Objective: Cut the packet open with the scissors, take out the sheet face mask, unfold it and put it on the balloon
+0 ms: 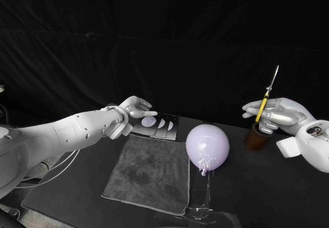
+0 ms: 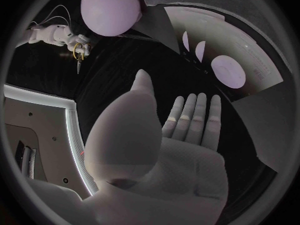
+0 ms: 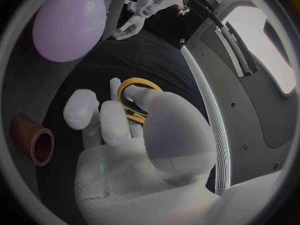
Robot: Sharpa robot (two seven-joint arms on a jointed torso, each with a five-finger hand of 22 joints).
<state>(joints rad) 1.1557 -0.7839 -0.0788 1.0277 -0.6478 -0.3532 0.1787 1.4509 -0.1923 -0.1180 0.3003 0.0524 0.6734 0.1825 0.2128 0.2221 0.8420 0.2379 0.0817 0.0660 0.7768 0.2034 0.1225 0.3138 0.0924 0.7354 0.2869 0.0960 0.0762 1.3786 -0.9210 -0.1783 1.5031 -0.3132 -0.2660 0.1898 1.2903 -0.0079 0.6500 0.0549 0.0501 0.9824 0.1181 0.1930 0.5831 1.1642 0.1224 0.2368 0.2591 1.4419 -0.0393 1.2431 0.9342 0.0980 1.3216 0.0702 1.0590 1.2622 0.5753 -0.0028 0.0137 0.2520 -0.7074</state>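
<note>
The lilac balloon (image 1: 207,146) stands on a clear stand (image 1: 199,199) at mid-table. Behind it to the left the dark packet (image 1: 156,125), printed with pale circles, lies flat on the table. My left hand (image 1: 137,108) hovers just above the packet's far left corner, fingers loosely curved, holding nothing; the left wrist view has its palm (image 2: 169,150) facing the packet (image 2: 232,60). My right hand (image 1: 277,115) is raised at the right and grips the yellow-handled scissors (image 1: 264,102), blades pointing up. The yellow loop (image 3: 139,99) sits among its fingers.
A grey cloth (image 1: 147,173) lies in front of the packet, left of the balloon. A brown cup (image 1: 258,137) stands just below my right hand, right of the balloon (image 3: 67,22). A black curtain hangs behind the table.
</note>
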